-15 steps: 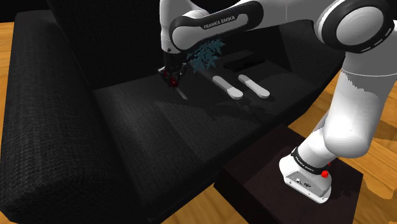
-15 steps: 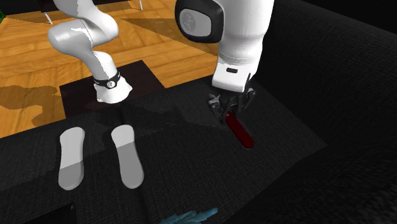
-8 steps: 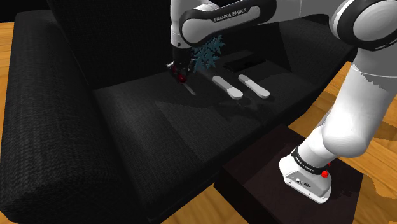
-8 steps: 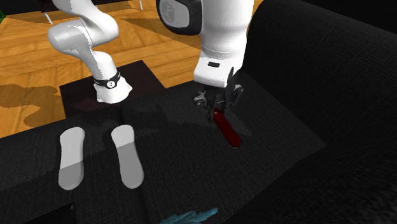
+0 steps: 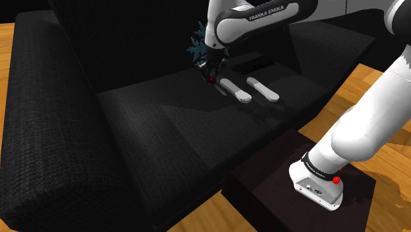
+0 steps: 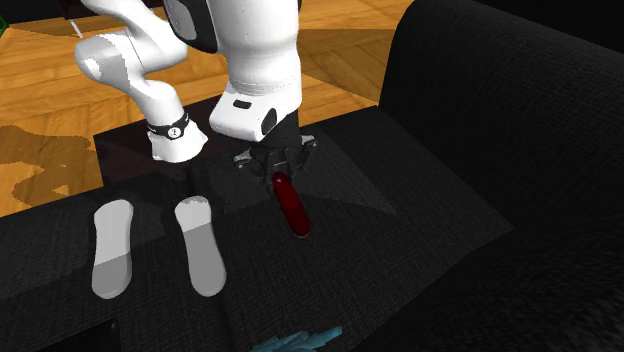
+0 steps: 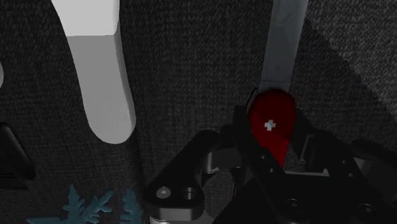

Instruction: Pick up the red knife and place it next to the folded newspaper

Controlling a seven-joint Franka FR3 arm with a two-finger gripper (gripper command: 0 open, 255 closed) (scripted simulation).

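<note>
Carrying the knife (image 6: 291, 207), pinched at its red handle in the pincer (image 6: 278, 170), low over the sofa (image 6: 470, 120) seat, centre frame. Next, probably: travel to beside the newspaper, lower gently, release.

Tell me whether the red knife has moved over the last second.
Yes. Held by the gripper, the red knife has travelled toward the second exterior view's left, closing on the nearer white elongated object.
</note>
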